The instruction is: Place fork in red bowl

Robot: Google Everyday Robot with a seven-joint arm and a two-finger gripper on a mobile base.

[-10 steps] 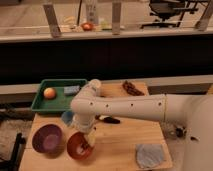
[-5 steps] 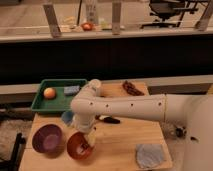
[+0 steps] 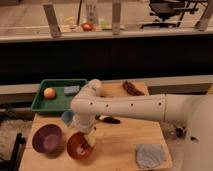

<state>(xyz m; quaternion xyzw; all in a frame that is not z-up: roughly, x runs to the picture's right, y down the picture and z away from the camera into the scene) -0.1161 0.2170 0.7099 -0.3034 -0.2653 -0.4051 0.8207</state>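
The red bowl [image 3: 79, 146] sits on the wooden table [image 3: 125, 137] near its front left, right of the purple bowl [image 3: 48, 138]. My gripper [image 3: 86, 141] hangs at the end of the white arm, directly over the red bowl and reaching down into it. A pale utensil, likely the fork [image 3: 89, 146], shows inside the bowl's right side under the gripper.
A green tray [image 3: 55, 102] at the back left holds an orange fruit [image 3: 49, 93] and a blue sponge [image 3: 71, 90]. A dark utensil [image 3: 109, 119] lies mid-table. A brown item [image 3: 132, 88] lies at the back. A grey cloth [image 3: 150, 155] lies front right.
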